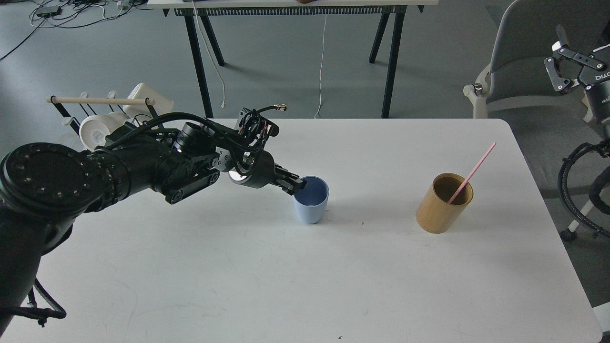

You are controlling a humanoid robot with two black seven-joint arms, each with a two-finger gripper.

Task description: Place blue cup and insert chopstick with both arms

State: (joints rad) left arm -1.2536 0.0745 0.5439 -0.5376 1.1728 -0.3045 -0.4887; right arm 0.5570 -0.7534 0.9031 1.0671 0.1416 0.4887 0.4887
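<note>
The blue cup (312,207) stands upright on the white table (305,276), left of centre. My left gripper (296,185) reaches in from the left and is shut on the cup's left rim, one finger inside and one outside. The pink chopstick (472,174) leans to the right inside the tan bamboo cup (441,209), on the table's right side. My right gripper (564,59) is raised off the table at the far right edge of the view, open and empty.
A rack with a pale wooden rod (100,100) and white mugs (97,131) stands off the table's back left corner. A grey chair (529,52) is behind the right side. A black-legged table (290,7) stands at the back.
</note>
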